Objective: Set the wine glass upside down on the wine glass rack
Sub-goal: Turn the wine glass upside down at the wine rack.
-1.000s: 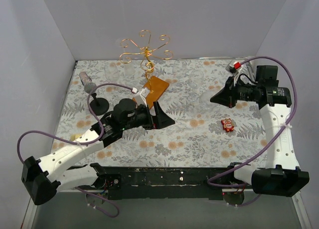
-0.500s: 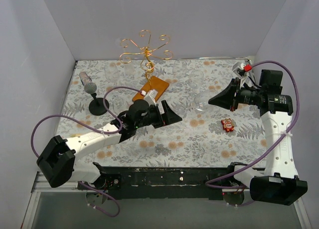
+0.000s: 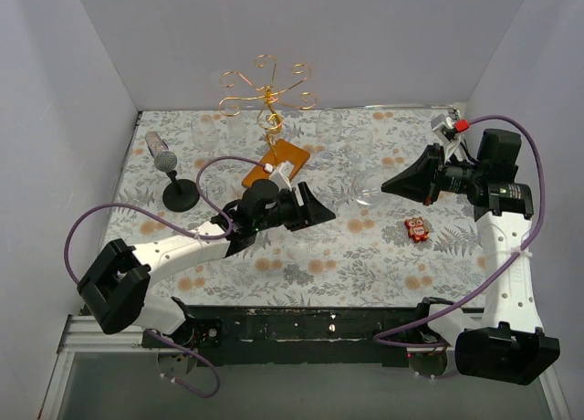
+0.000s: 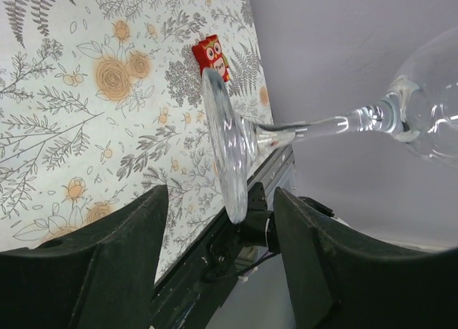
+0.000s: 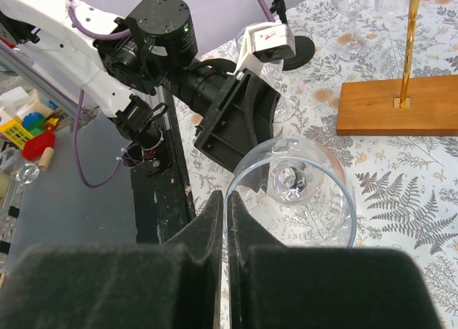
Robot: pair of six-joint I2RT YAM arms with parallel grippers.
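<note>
The wine glass (image 3: 365, 194) hangs on its side in the air above the table (image 3: 365, 265), between the two arms. The right tool (image 5: 226, 200) has its fingers pressed together on the rim of the bowl. The left tool (image 4: 220, 197) is spread, one finger on either side of the glass's round foot, with a gap showing on both sides. The wine glass rack (image 3: 278, 157) stands upright at the far side, well apart from the glass

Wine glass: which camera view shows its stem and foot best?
Left wrist view: the wine glass appears side-on, showing foot, stem and part of the bowl. The right wrist view looks into the bowl mouth; the top view shows only a faint clear outline.
</note>
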